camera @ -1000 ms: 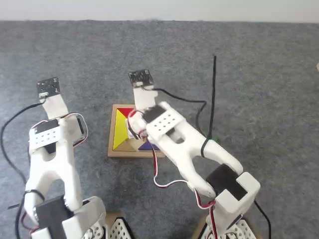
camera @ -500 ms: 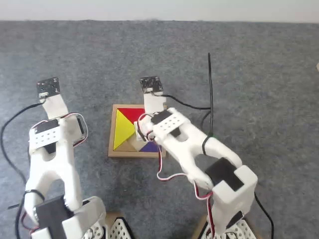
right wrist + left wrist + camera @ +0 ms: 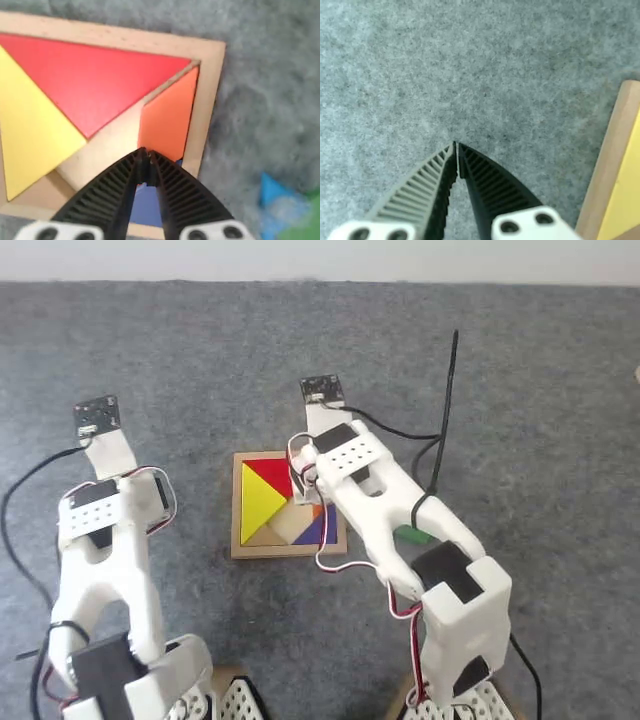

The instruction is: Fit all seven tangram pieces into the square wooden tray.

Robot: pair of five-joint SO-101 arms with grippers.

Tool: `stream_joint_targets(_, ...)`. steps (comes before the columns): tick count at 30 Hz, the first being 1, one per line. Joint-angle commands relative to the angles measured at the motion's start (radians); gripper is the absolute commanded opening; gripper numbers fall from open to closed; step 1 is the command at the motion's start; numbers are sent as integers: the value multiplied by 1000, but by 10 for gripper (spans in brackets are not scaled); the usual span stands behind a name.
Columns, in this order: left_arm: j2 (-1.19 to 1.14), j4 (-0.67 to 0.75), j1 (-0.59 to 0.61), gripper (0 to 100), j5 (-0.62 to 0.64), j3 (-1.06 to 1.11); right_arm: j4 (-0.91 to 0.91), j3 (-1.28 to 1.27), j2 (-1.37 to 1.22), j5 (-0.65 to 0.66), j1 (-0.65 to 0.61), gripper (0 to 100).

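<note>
The square wooden tray (image 3: 288, 550) lies mid-table and holds a yellow triangle (image 3: 260, 502), a red triangle (image 3: 272, 473), an orange piece (image 3: 170, 117) and a purple-blue piece (image 3: 320, 531). My right gripper (image 3: 145, 151) is shut and empty, its tips low over the tray (image 3: 210, 100) at the orange piece's near end. A blue piece (image 3: 272, 192) and a green piece (image 3: 412, 535) lie on the carpet beside the tray's right side. My left gripper (image 3: 456, 145) is shut over bare carpet, just left of the tray's rim (image 3: 612, 165).
Grey carpet covers the whole table. The right arm (image 3: 390, 510) reaches over the tray's right half and hides part of it. A black cable (image 3: 445, 400) runs behind that arm. The left arm (image 3: 100, 540) stands to the left.
The right arm has swung to the right and farther back. The tray has slid a little to the right with it. The left arm has kept still.
</note>
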State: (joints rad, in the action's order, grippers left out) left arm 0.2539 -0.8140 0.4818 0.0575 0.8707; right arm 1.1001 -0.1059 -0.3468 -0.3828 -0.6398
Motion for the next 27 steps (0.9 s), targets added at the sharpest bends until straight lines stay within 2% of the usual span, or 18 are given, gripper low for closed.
stream_joint_targets(1, 5, 18, -6, 13, -6, -21, 62, 44, 104, 11, -24, 6)
stream_joint_targets(3, 5, 18, -6, 13, -6, -21, 111, 44, 145, 51, -10, 6)
stream_joint_targets(12, 5, 18, -6, 13, -6, -19, 404, 18, 352, 456, 189, 6)
stream_joint_targets(14, 9, 18, -6, 13, -6, -12, 404, -40, 371, 534, 243, 6)
stream_joint_targets(16, 9, 18, -6, 13, -6, -12, 386, -117, 386, 549, 294, 8)
stream_joint_targets(19, 9, 20, -6, 13, -8, -12, 366, -250, 409, 585, 337, 75)
stream_joint_targets(23, 9, 20, -6, 13, -8, -12, 251, -425, 461, 686, 358, 173)
stream_joint_targets(27, 9, 20, -6, 13, -8, -12, 189, -512, 536, 770, 348, 184)
